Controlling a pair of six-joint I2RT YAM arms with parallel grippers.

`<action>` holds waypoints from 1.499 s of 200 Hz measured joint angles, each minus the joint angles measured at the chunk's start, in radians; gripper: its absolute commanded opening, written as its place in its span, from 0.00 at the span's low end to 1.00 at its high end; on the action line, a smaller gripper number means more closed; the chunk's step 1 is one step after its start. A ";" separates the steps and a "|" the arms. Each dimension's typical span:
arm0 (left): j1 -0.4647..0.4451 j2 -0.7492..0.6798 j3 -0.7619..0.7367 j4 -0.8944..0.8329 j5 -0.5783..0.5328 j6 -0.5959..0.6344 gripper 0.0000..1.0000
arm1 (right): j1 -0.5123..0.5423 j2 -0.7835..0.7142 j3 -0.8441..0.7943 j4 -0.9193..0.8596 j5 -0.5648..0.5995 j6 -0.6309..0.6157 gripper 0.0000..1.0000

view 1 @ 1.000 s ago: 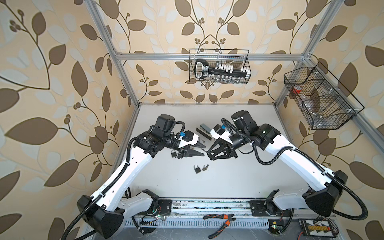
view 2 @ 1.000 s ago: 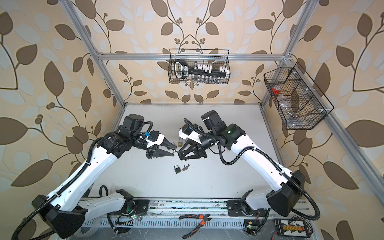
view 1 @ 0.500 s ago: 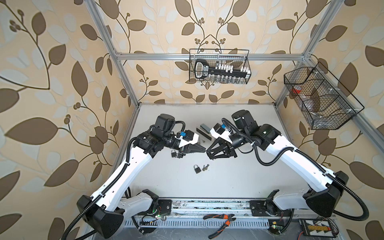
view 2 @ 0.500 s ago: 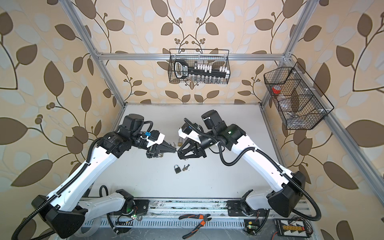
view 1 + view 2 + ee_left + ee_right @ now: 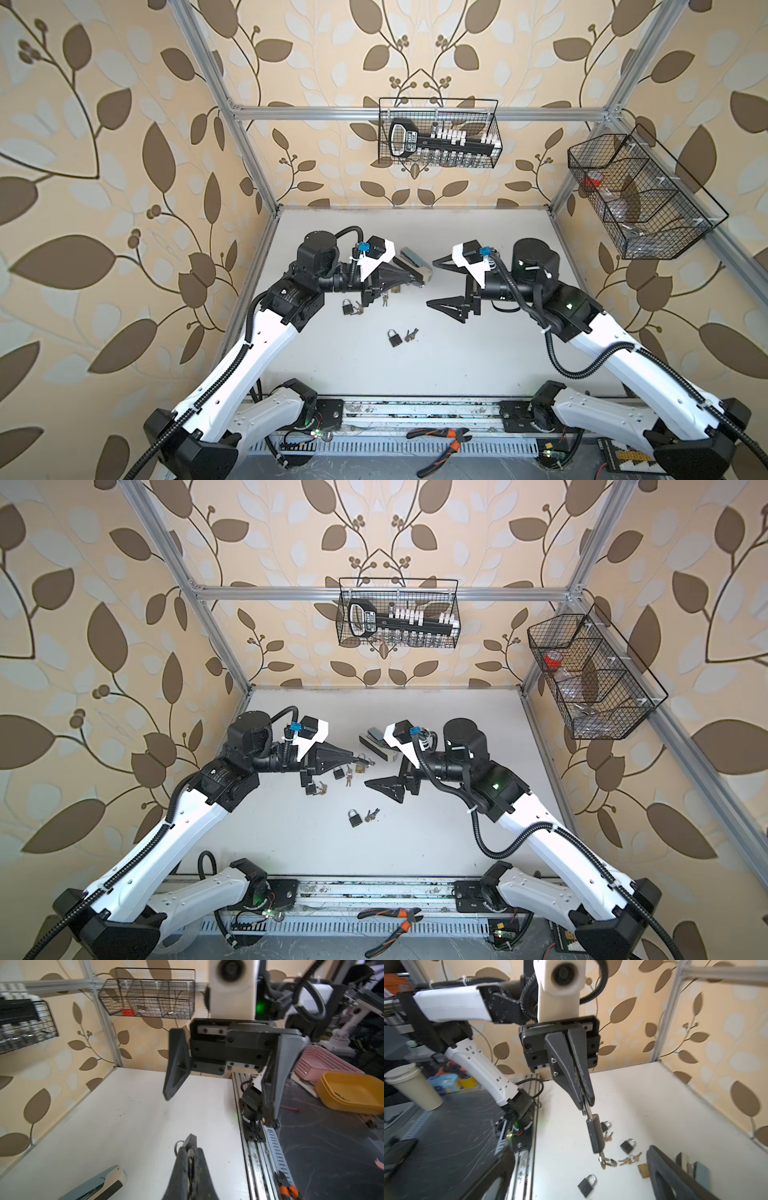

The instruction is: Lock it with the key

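We've got the left gripper (image 5: 585, 1103) clamped on the shackle (image 5: 589, 1113) of the padlock (image 5: 595, 1136), which hangs above the table (image 5: 643, 1095) with the key (image 5: 602, 1161) in its base, while the right gripper (image 5: 431, 283) gapes wide nearby.

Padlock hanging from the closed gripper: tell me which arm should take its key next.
Right. The left gripper is shut on the padlock by its shackle; the right gripper stands open and empty, facing the key in the padlock's base.

wire basket (image 5: 383, 124): back rail (image 5: 311, 111), bottles (image 5: 453, 160) inside | wire basket with red roll (image 5: 665, 232): right frame | stapler (image 5: 375, 741): table (image 5: 478, 353), back half | orange-handled pliers (image 5: 444, 446): past table's front edge
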 measured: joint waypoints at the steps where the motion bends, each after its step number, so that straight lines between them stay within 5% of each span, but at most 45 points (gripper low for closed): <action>1: 0.000 0.000 -0.001 0.004 -0.003 -0.006 0.00 | -0.002 -0.004 -0.006 0.012 0.006 0.008 1.00; 40: 0.000 -0.015 -0.059 0.289 -0.117 -0.327 0.00 | -0.106 -0.022 -0.099 0.229 0.062 0.175 0.99; 106: -0.073 0.004 -0.180 0.789 -0.155 -0.690 0.00 | -0.148 0.087 -0.090 0.647 -0.160 0.452 0.97; 150: -0.156 0.018 -0.184 0.901 -0.174 -0.727 0.00 | -0.114 0.134 -0.028 0.683 -0.219 0.449 0.81; 252: -0.157 0.016 -0.184 0.927 -0.175 -0.726 0.00 | -0.066 0.106 -0.013 0.608 -0.220 0.376 0.44; 300: -0.157 0.016 -0.184 0.935 -0.175 -0.726 0.00 | -0.066 0.106 -0.013 0.592 -0.229 0.377 0.35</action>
